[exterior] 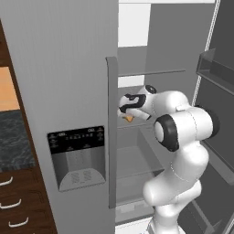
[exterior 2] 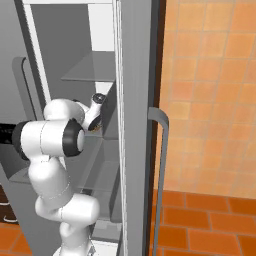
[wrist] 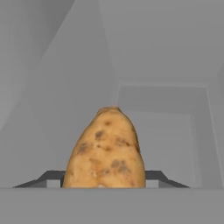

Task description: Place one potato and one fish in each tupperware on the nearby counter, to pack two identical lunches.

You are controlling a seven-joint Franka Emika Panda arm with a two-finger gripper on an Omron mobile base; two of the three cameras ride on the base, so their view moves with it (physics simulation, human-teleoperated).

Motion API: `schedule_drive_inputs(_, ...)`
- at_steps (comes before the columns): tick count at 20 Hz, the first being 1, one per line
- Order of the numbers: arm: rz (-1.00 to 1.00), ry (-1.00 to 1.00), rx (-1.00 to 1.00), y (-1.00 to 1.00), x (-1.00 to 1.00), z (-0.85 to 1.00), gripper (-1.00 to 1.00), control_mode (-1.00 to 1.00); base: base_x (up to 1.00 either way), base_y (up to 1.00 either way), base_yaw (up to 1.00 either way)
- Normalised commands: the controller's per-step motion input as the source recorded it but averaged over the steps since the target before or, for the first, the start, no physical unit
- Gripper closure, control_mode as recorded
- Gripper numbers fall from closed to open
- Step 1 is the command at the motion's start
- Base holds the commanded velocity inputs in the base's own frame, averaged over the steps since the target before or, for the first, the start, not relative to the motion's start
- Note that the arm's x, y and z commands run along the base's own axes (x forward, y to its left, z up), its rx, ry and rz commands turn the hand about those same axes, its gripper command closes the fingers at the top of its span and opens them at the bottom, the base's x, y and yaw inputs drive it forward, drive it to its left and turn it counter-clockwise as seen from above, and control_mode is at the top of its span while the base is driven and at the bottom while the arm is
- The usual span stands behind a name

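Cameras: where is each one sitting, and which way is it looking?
Left base view: behind the arm to its left, facing the open fridge; the white arm rises at lower right, reaching to the potato.
Right base view: behind to its right, same fridge past its door edge; arm at lower left.
Hand view: on the hand, looking along the fingers at the potato between them.
Shared: both base views show the arm inside the fridge.

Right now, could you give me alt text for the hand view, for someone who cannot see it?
A speckled orange-tan potato stands large in the centre, rising between the gripper's two dark finger tips, one at each side of its base. Behind it are the plain grey walls of the fridge's inside.
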Motion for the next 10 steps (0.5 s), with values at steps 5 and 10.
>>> schedule_drive_inputs(5, 0.00, 0.05, 0.00, -0.29, -0.29, 0.70, 1.00, -1.00, 0.00, 0.00, 0.00)
schedule_drive_inputs(10, 0.00, 0.12, 0.00, -0.15, -0.27, 0.68, 1.00, -1.00, 0.00, 0.00, 0.00)
